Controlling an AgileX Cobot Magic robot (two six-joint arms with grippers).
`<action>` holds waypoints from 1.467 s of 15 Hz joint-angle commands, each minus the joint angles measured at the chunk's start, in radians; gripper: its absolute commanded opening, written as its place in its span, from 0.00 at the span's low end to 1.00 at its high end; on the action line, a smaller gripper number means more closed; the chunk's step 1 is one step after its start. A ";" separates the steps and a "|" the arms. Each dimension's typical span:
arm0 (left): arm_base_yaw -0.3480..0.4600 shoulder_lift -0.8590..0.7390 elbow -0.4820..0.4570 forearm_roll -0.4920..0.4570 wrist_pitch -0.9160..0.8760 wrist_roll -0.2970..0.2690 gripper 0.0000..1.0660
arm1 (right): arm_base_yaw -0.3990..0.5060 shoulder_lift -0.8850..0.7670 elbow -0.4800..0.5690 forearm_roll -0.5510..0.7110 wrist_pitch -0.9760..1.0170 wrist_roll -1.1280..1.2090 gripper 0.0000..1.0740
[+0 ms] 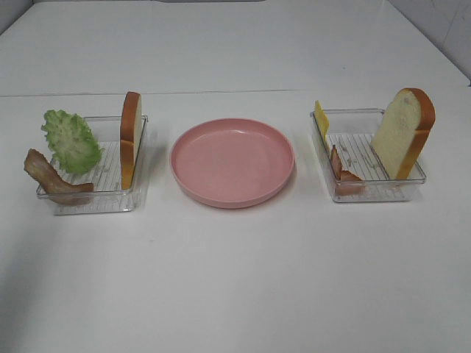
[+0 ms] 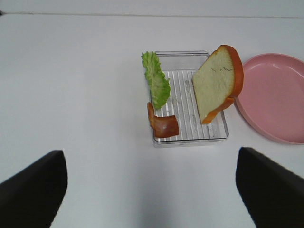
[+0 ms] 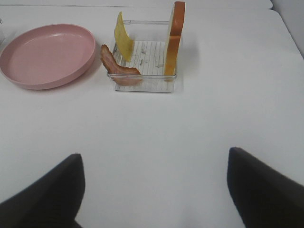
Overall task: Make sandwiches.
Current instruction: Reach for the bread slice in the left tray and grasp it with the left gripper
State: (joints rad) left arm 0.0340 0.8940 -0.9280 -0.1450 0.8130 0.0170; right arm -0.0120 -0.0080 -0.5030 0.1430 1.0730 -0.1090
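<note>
Pink round plate [image 1: 232, 162] sits between two clear plastic trays: the left tray [image 1: 105, 176] holds an upright bread slice [image 1: 130, 140] on its plate side, with a lettuce leaf [image 1: 71, 141] and a bacon strip [image 1: 55, 176] leaning over its outer edge; the right tray [image 1: 360, 156] holds a second bread slice [image 1: 403, 132], a yellow cheese square [image 1: 321, 121] and a second bacon strip [image 1: 344, 175]. Both the left gripper [image 2: 152, 199] and the right gripper [image 3: 154, 194] hang over bare table near their trays, jaws spread wide, holding nothing.

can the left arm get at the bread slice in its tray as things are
Probably yes: the bread slice stands on edge in the tray, its top above the rim. Nothing covers it or lies on the approach, and the left jaws stand open.
</note>
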 commanded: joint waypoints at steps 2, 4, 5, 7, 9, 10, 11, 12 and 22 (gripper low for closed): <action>-0.001 0.423 -0.271 -0.133 0.130 0.009 0.85 | 0.000 -0.009 -0.001 -0.003 -0.010 -0.003 0.73; -0.023 0.559 -0.379 -0.134 0.201 0.007 0.85 | 0.000 -0.009 -0.001 -0.003 -0.010 -0.003 0.73; -0.051 0.642 -0.452 -0.134 0.232 0.006 0.85 | 0.000 -0.009 -0.001 -0.003 -0.010 -0.003 0.73; -0.114 0.798 -0.607 -0.117 0.290 -0.027 0.85 | 0.000 -0.009 -0.001 -0.003 -0.010 -0.003 0.73; -0.172 0.899 -0.717 -0.058 0.345 -0.092 0.84 | 0.000 -0.009 -0.001 -0.003 -0.010 -0.003 0.73; -0.246 1.022 -0.861 0.056 0.438 -0.198 0.83 | 0.000 -0.009 -0.001 -0.003 -0.010 -0.003 0.73; -0.278 1.078 -0.918 0.099 0.476 -0.236 0.83 | 0.000 -0.009 -0.001 -0.003 -0.010 -0.003 0.73; -0.311 1.117 -0.959 0.121 0.475 -0.255 0.83 | 0.000 -0.009 -0.001 -0.003 -0.010 -0.003 0.73; -0.359 1.336 -1.048 0.122 0.394 -0.289 0.79 | 0.000 -0.009 -0.001 -0.003 -0.010 -0.003 0.73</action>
State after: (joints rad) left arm -0.3230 2.2290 -1.9710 -0.0230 1.2100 -0.2640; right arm -0.0120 -0.0080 -0.5030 0.1430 1.0730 -0.1090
